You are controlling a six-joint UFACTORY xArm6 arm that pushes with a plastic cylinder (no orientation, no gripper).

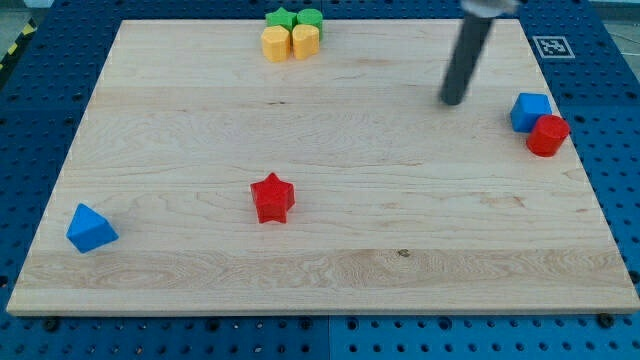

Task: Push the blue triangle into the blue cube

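Observation:
The blue triangle (91,228) lies near the board's lower left corner. The blue cube (529,111) sits near the board's right edge, touching a red cylinder (548,135) just below and right of it. My tip (453,101) is in the upper right part of the board, left of the blue cube and a short gap away from it. The tip is far from the blue triangle, which lies across the board to the lower left.
A red star (272,197) lies left of the board's middle. At the top edge sit a green star (281,18), a green block (309,19), a yellow block (275,43) and a second yellow block (305,41), clustered together. A marker tag (549,46) is at the top right corner.

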